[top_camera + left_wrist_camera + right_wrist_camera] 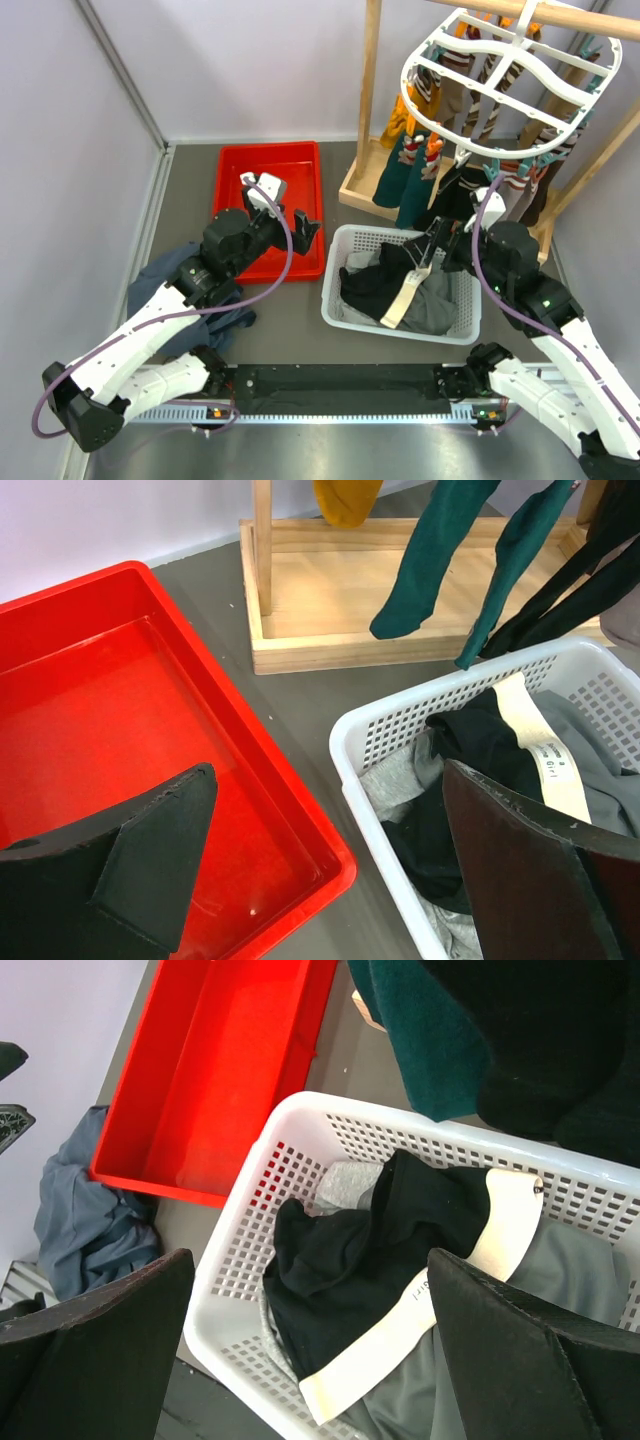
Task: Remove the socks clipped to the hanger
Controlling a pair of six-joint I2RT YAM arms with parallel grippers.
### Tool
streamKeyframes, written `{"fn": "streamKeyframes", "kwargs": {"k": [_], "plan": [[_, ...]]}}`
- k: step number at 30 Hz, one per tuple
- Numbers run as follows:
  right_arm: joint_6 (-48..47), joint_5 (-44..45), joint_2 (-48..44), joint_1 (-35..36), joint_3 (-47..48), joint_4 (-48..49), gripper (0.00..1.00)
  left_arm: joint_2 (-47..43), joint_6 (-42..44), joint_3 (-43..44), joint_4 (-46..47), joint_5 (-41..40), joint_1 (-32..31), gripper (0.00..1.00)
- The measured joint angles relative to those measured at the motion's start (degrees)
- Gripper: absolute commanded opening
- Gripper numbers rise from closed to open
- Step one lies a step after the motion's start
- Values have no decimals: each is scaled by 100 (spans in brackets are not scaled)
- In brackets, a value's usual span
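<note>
White hanger (408, 75) at upper right may swing off its pole (590, 22) if left gripper (328, 780) or right gripper (310, 1260), both gaping empty, yanks socks (412, 185).

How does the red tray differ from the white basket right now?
The red tray has solid, low walls; the white basket has perforated, taller walls. The red tray looks empty; the white basket holds black and grey clothes with a beige band. The red tray lies to the left, the white basket to its right. Both are rectangular plastic containers on the grey table.
</note>
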Motion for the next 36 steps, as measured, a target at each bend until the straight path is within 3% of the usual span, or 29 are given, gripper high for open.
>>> {"fn": "streamKeyframes", "kwargs": {"k": [14,21,36], "plan": [[-2,24,-74,2,46,-221,99,109,26,22,2,-155,-61,98],[-247,-92,-157,4,343,-715,99,1246,-271,774,79,297,-85,97],[-787,-765,-1054,7,560,-822,89,3681,-911,1928,1637,1790,-179,90]]}}
